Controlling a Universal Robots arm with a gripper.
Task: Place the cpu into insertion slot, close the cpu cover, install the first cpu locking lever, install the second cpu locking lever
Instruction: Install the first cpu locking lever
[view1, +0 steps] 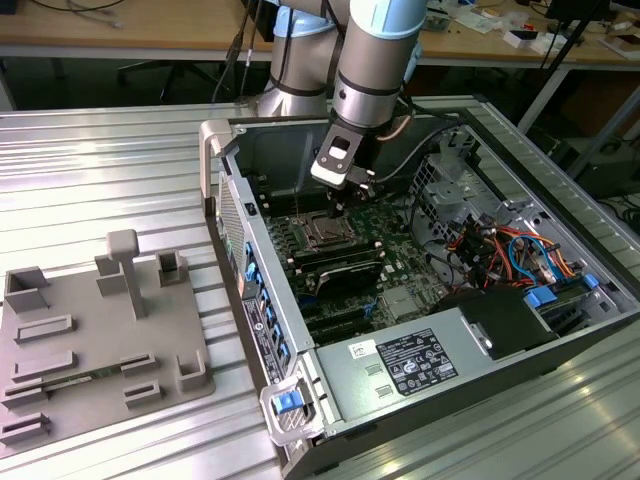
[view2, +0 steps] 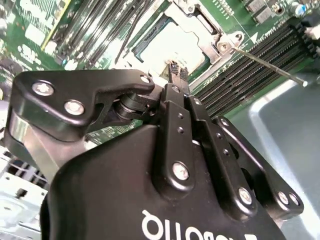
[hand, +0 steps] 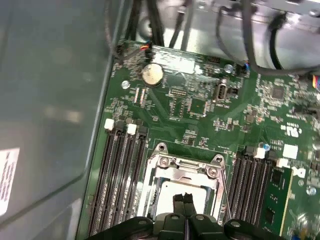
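A: Silvery-grey, square, metal-topped cpu (hand: 167, 192) lies in the silver-rimmed square insertion slot (view1: 325, 234). The thin silver windowed cpu cover (hand: 190, 162) looks down around it.
B: Your black two-finger hand (hand: 184, 199)?
A: Pinched narrow, holding nothing, just over the cpu.
B: Risk?
A: The thin steel lever rod (view2: 265, 62) stands free. If you come down off-line, you'd likely miss it, nudge the cpu cover, or scrape the cpu.

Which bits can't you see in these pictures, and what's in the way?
First wrist view: the shut fingers and the picture's edge hide the insertion slot's near side.
Second wrist view: the gripper's black body hides part of the slot.
Exterior view: the arm hides the green board behind the slot; the slot's inside is too small to tell.
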